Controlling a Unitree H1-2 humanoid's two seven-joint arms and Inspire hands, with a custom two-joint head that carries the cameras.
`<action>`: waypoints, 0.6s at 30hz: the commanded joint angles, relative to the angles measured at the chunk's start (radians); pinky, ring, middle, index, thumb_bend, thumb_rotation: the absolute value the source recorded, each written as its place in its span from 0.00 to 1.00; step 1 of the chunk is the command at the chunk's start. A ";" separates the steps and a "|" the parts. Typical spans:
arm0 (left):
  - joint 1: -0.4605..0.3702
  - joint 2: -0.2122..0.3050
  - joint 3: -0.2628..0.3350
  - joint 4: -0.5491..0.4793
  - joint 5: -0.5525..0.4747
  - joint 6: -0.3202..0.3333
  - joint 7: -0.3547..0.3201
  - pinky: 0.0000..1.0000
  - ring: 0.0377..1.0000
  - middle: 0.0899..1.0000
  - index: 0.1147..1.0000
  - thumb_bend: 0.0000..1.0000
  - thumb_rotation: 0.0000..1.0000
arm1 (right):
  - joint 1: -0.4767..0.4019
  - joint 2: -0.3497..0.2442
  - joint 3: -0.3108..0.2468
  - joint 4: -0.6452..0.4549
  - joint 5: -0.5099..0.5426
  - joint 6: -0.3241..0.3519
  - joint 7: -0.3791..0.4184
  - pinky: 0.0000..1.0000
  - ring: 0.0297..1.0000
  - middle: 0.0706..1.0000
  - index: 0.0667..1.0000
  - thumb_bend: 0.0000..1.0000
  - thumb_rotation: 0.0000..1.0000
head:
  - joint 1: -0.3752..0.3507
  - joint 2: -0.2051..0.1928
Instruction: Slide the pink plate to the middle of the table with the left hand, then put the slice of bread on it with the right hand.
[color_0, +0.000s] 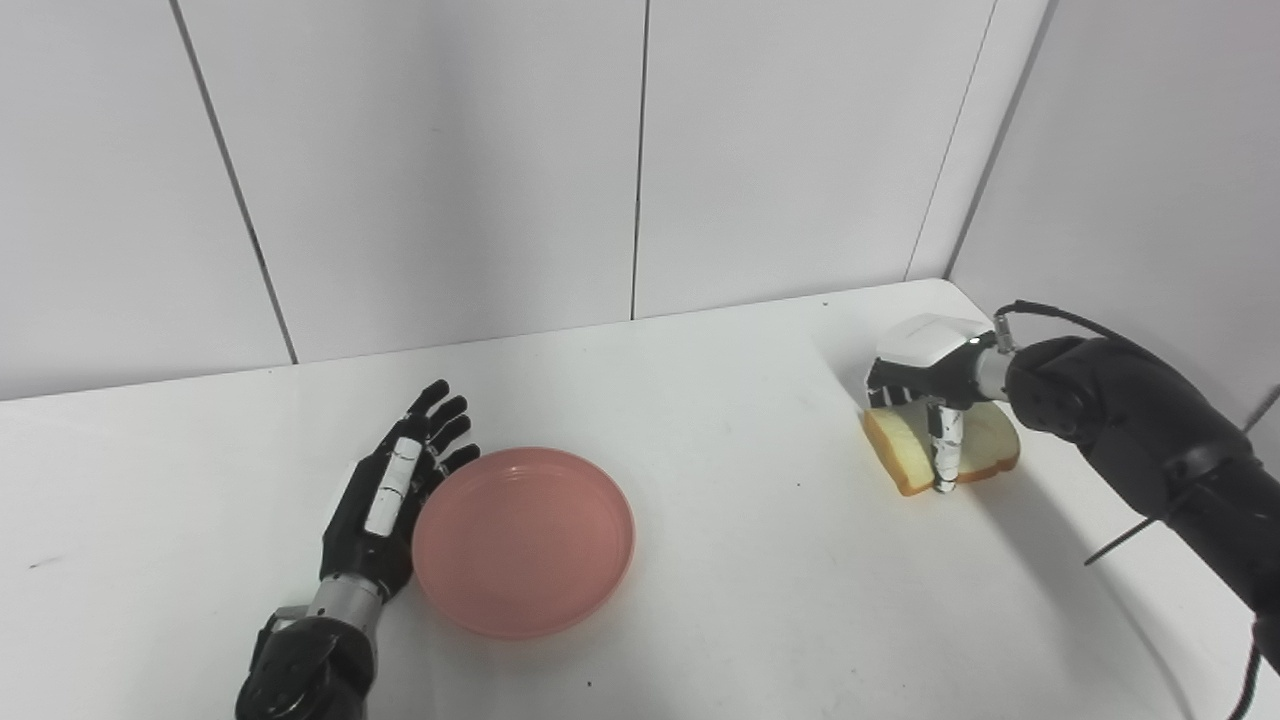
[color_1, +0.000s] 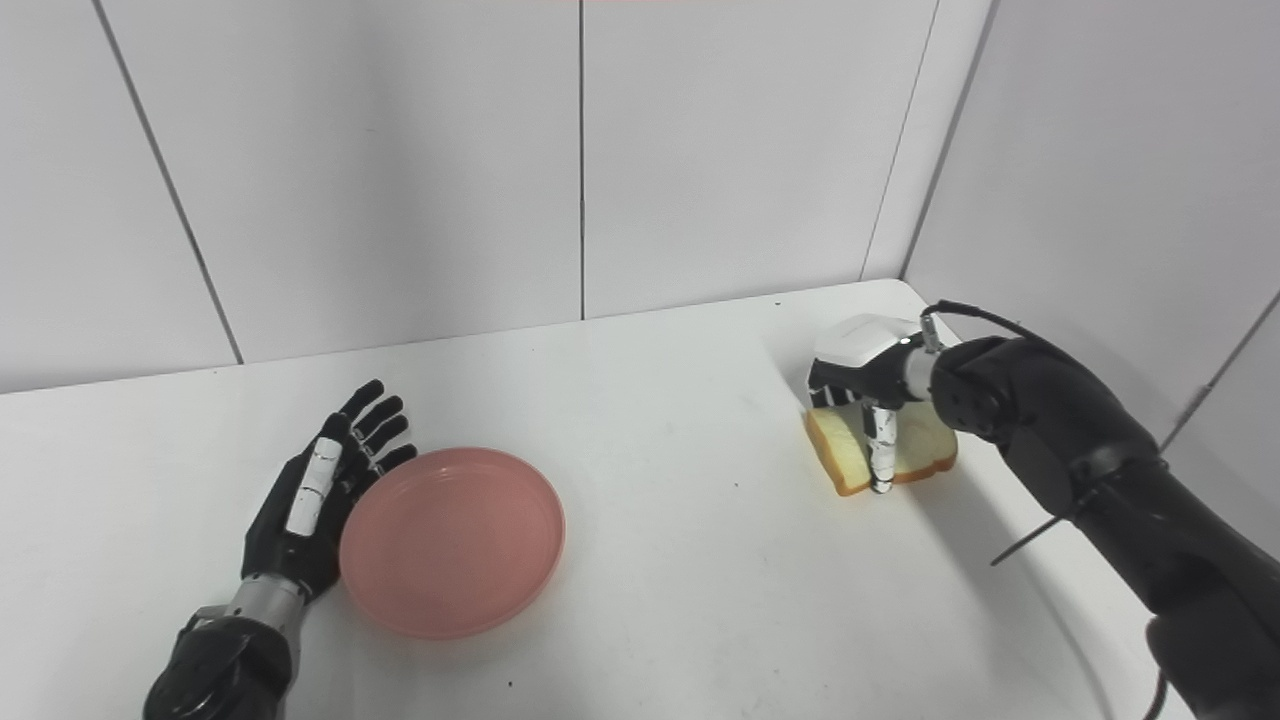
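Note:
The pink plate (color_0: 523, 540) lies on the white table, left of centre. My left hand (color_0: 395, 488) is open, fingers straight, its palm side against the plate's left rim. The slice of bread (color_0: 905, 455) lies at the right of the table, one edge lifted off the surface. My right hand (color_0: 925, 385) is over the bread, fingers behind it and thumb (color_0: 944, 455) down in front, closed on the slice. The same scene shows in the right eye view, with the plate (color_1: 452, 541), left hand (color_1: 318, 487), bread (color_1: 845, 450) and right hand (color_1: 862, 373).
The white table (color_0: 720, 420) ends at grey wall panels behind and at a wall on the right, close to the bread. A cable loops from my right wrist (color_0: 1045, 313).

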 joint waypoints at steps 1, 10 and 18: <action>0.058 -0.011 -0.009 0.042 -0.003 0.022 -0.005 0.81 0.90 0.87 0.84 0.90 0.73 | -0.025 -0.029 -0.018 -0.066 0.013 0.020 0.043 0.36 0.40 0.44 0.46 0.53 0.00 | 0.001 0.001; 0.052 -0.026 -0.008 0.058 -0.006 0.018 -0.002 0.81 0.89 0.86 0.83 0.92 0.71 | -0.106 -0.032 -0.047 -0.202 0.054 -0.057 0.085 0.27 0.32 0.39 0.49 0.53 0.00 | 0.018 -0.001; 0.050 -0.038 -0.015 0.062 0.005 0.003 0.005 0.80 0.88 0.86 0.83 0.90 0.73 | -0.181 -0.003 -0.046 -0.290 0.072 -0.098 0.122 0.29 0.34 0.40 0.47 0.53 0.00 | 0.074 0.004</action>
